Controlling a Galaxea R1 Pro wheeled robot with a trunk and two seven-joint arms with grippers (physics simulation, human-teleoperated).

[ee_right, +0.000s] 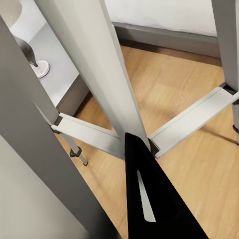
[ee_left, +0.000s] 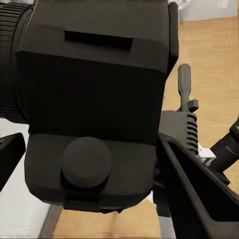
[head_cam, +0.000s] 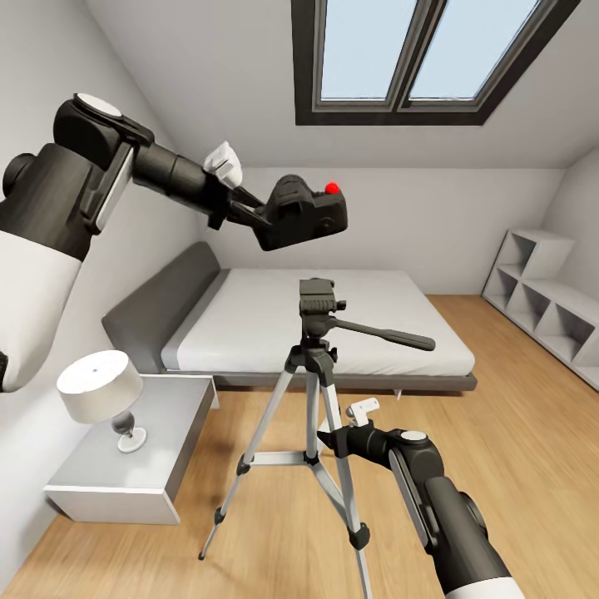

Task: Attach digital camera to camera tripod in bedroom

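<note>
Head view: the left gripper (head_cam: 249,208) clamps the digital camera (head_cam: 301,213) above the camera tripod (head_cam: 314,366). The right gripper (head_cam: 337,434), beside a tripod leg, has hidden fingertips, so its state is unclear. Behind, a bed (head_cam: 316,324) on light wood floor (head_cam: 516,433) under a skylight (head_cam: 424,58).

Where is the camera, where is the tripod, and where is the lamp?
digital camera (head_cam: 299,218), head view, on its black body below the red button.
camera tripod (head_cam: 317,296), head view, on its black head above the legs.
lamp (head_cam: 100,386), head view, on its white shade.
</note>
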